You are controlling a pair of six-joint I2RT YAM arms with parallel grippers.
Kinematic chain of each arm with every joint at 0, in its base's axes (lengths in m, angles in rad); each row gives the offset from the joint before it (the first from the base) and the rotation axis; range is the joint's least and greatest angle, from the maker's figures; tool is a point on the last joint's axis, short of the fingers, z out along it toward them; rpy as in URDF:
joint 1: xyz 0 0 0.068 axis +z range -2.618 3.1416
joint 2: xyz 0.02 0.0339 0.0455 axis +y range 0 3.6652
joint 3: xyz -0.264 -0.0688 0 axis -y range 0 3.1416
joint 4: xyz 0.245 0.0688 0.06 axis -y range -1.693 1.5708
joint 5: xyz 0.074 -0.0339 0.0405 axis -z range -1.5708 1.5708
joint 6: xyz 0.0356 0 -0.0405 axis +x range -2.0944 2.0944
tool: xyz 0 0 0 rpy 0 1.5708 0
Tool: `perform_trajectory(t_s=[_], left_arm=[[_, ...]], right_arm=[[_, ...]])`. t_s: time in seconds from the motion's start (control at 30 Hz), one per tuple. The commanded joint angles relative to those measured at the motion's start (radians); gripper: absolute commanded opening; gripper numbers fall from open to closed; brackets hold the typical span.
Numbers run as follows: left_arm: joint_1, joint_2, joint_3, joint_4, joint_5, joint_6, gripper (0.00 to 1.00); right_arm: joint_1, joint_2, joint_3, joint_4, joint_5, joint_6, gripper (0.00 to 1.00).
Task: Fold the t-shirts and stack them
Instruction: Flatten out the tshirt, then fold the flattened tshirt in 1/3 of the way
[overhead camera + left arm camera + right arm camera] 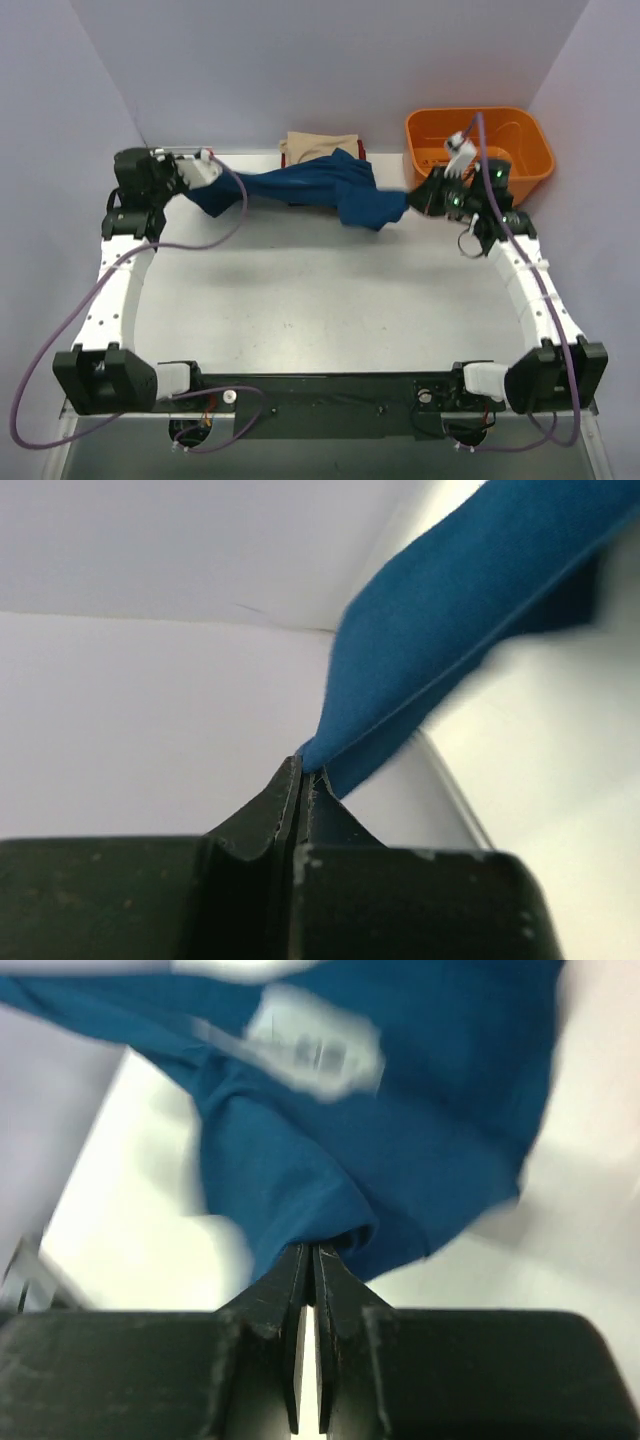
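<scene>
Frankly, the pale print [315, 1045] on the blue t-shirt [420, 1160] blurs beyond reading.

the dark blue t-shirt [300, 190] hangs stretched out above the table's far side, with folded beige shirt [318, 146] behind it

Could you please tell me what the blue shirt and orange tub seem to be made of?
The blue shirt looks like soft, matte knit cloth: it sags and creases. The orange tub seems to be rigid moulded plastic, with smooth, even walls.
</scene>
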Motion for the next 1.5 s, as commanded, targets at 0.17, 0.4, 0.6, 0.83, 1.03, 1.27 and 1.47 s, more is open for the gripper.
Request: perform_trajectory(t_s=[0.17,0.4,0.6,0.83,1.03,1.27,1.47], left_arm=[[-0.129,-0.417,-0.423,-0.789,0.098,0.066,0.00],[-0.154,-0.510,-0.728,-0.826,-0.022,0.055,0.00],[-0.151,-0.502,-0.705,-0.930,-0.051,0.093,0.00],[-0.143,-0.467,-0.702,-0.851,0.010,0.103,0.00],[-0.128,-0.145,-0.603,-0.686,-0.065,-0.004,0.00],[-0.148,-0.057,-0.572,-0.708,0.013,-0.038,0.00],[-0.163,-0.065,-0.590,-0.717,0.003,-0.051,0.00]], right_arm=[[0.168,-0.594,-0.631,-0.363,0.032,0.046,0.00],[0.303,-0.678,-0.868,-0.442,0.100,0.290,0.00],[0.321,-0.584,-0.795,-0.621,0.184,0.410,0.00],[0.315,-0.546,-0.761,-0.638,0.305,0.458,0.00],[0.257,-0.163,-0.598,-0.466,0.317,0.271,0.00],[0.247,0.022,-0.489,-0.489,0.345,0.189,0.50],[0.281,0.032,-0.307,-0.814,0.567,0.243,0.59]])
